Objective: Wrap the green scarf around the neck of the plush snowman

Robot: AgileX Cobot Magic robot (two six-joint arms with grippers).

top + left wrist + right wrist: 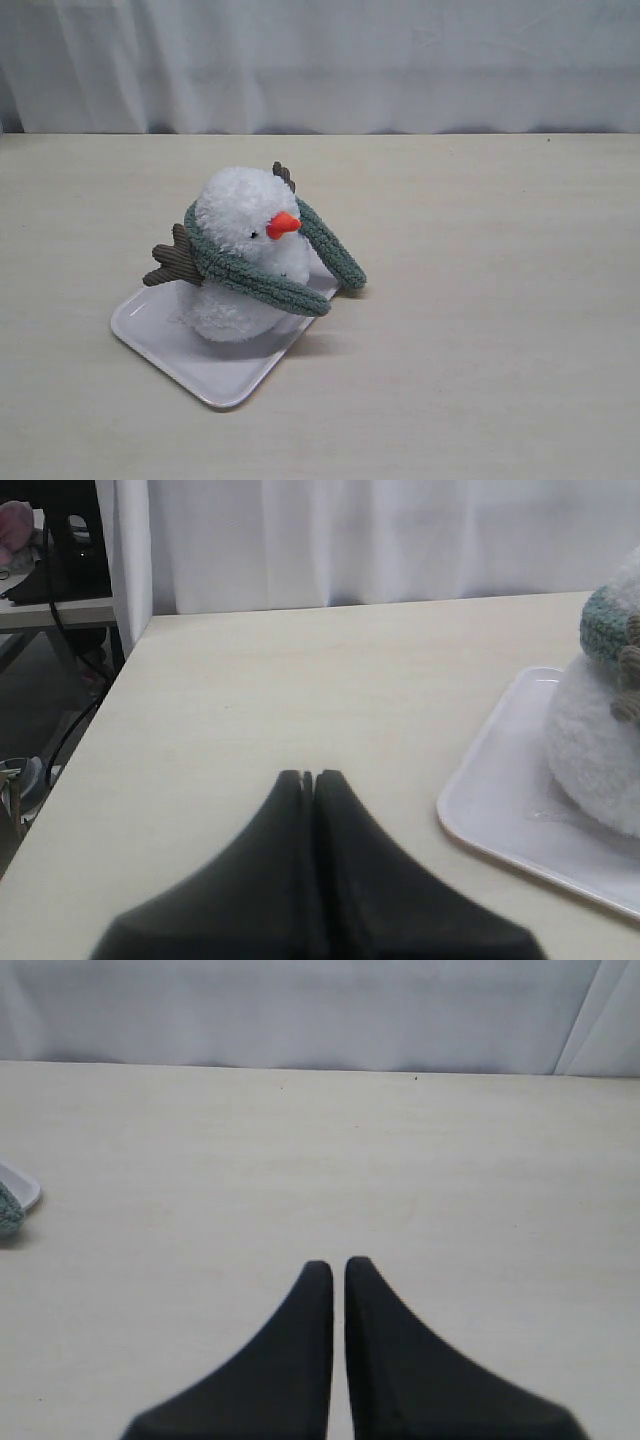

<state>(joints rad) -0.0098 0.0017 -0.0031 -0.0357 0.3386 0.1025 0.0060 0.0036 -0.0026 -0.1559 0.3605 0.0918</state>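
Note:
The plush snowman (pixel 235 255) stands on a white tray (pixel 160 345) in the exterior view, its orange nose pointing right. Around its neck lies the green scarf (pixel 250 280), one end crossing the front and the other hanging down at the right onto the table. No arm shows in the exterior view. In the left wrist view the snowman (pixel 600 750) and a bit of the scarf (pixel 605 625) sit at the frame's edge, apart from my left gripper (pixel 308 776), which is shut and empty. My right gripper (pixel 338 1265) is shut on nothing over bare table, with a scarf end (pixel 8 1215) far off.
A pale wooden table (pixel 480 330) carries everything. A white curtain (pixel 320 60) hangs behind it. The left wrist view shows the table's edge (pixel 70 780) with cables and a dark stand beyond it. The tray's rim (pixel 490 830) lies well ahead of and below the left gripper, off to its right.

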